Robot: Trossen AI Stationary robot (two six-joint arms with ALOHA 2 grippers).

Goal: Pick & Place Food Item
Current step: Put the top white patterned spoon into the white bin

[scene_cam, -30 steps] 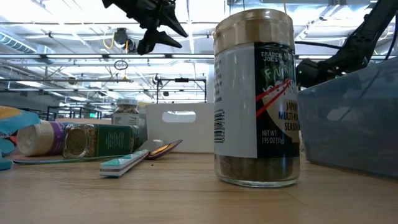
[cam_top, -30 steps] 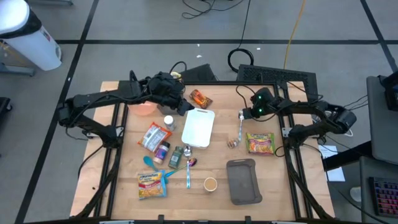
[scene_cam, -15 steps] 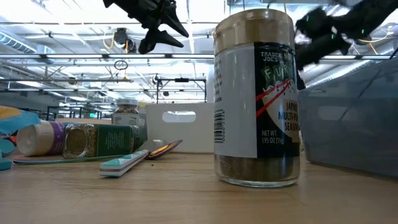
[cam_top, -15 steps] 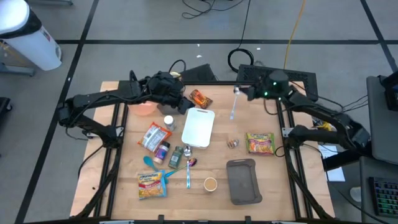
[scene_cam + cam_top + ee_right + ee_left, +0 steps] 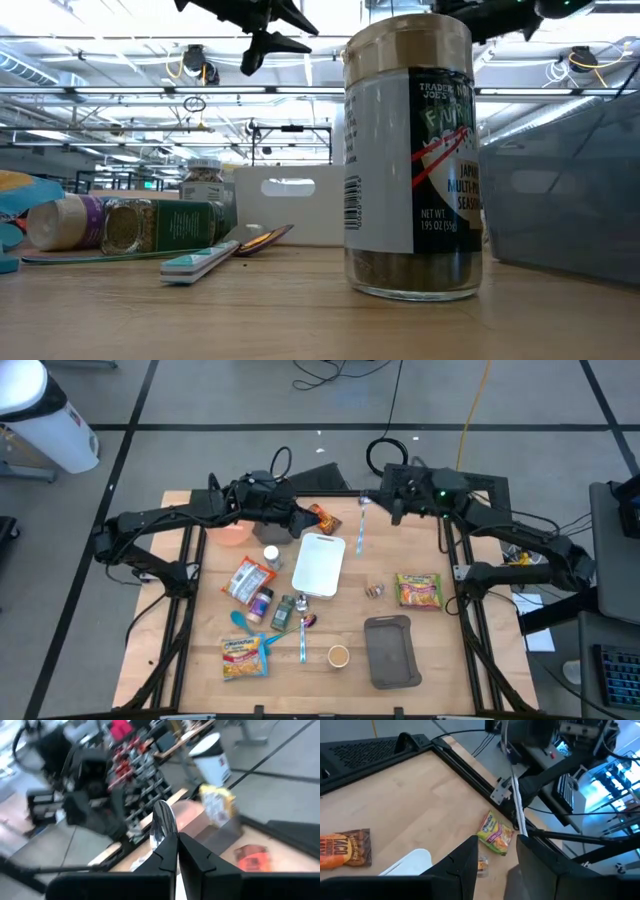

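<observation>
Nearest the low camera, an upright seasoning jar (image 5: 410, 160) is seen, with dark flakes filling only its lower part. A grey tray (image 5: 560, 190) is beside it, on the near side of the white bin. The high view shows that the tray is empty.

Only the high view shows a yellow packet (image 5: 243, 657) near the front edge, and a noodle packet (image 5: 418, 589) lying flat on the wood, to the right of the bin. On the bin's left, two jars (image 5: 130, 225) are laid on their sides. A pink bowl (image 5: 232, 535) is set farther left.

Beyond the bin's far left corner, the left gripper (image 5: 300, 520) is held in the air beside an orange snack packet (image 5: 322, 517). Its fingers are parted, with nothing between them, as its wrist view makes plain.

Past the bin's far right corner, the right gripper (image 5: 378, 500) is clamped on a metal spoon (image 5: 360, 530), which is held clear of the table. In the right wrist view alone, the spoon's bowl is seen sticking out beyond the closed fingertips.
</observation>
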